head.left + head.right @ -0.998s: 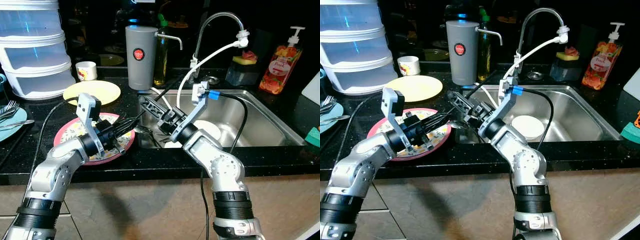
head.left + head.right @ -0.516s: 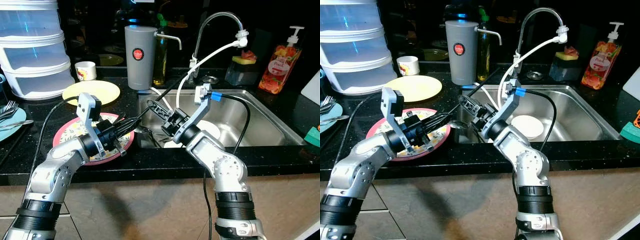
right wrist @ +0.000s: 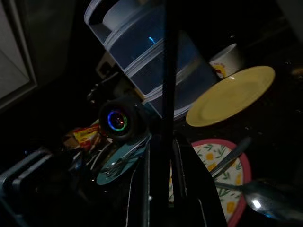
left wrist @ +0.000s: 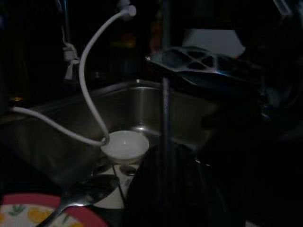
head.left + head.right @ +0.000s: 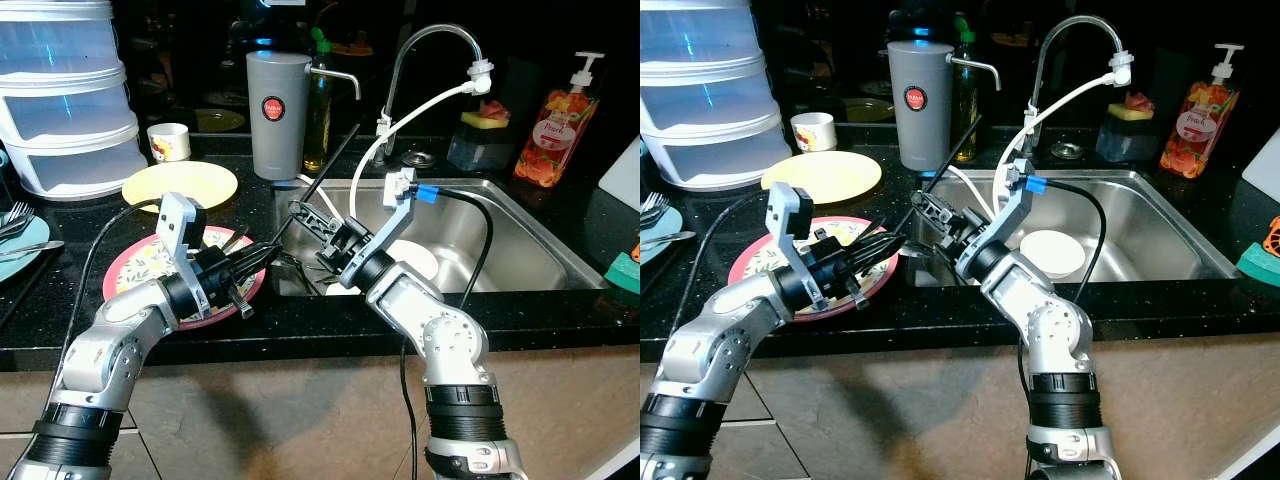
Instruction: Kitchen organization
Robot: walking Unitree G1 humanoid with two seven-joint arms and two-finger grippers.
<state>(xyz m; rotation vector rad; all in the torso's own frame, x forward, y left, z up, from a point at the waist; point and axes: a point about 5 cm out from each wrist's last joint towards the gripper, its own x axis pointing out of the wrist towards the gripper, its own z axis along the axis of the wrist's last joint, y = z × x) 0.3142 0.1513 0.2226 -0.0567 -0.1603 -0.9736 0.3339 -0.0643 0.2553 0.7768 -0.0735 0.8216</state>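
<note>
A thin black stick (image 5: 333, 162) slants up from the counter's sink edge toward the faucet. My right gripper (image 5: 300, 212) reaches left from over the sink and is shut on the stick; in the right wrist view the stick (image 3: 166, 94) runs straight between its fingers. My left gripper (image 5: 263, 252) hovers over the red-rimmed patterned plate (image 5: 135, 276), its tips closed at the stick's lower end (image 4: 164, 118). A metal spoon (image 4: 89, 189) lies at the plate's rim beside the sink. A white bowl (image 5: 416, 260) sits in the sink (image 5: 530, 235).
A yellow plate (image 5: 180, 184), a small cup (image 5: 168, 141) and stacked plastic containers (image 5: 65, 100) stand at back left. A teal plate with forks (image 5: 20, 240) is far left. A grey canister (image 5: 277, 115), the faucet with a white hose (image 5: 425, 98) and a soap bottle (image 5: 550, 125) line the back.
The stick now slants up, its top reaching up by the faucet base. My left gripper has edged toward the sink, and the right gripper has stayed above the sink's left edge.
</note>
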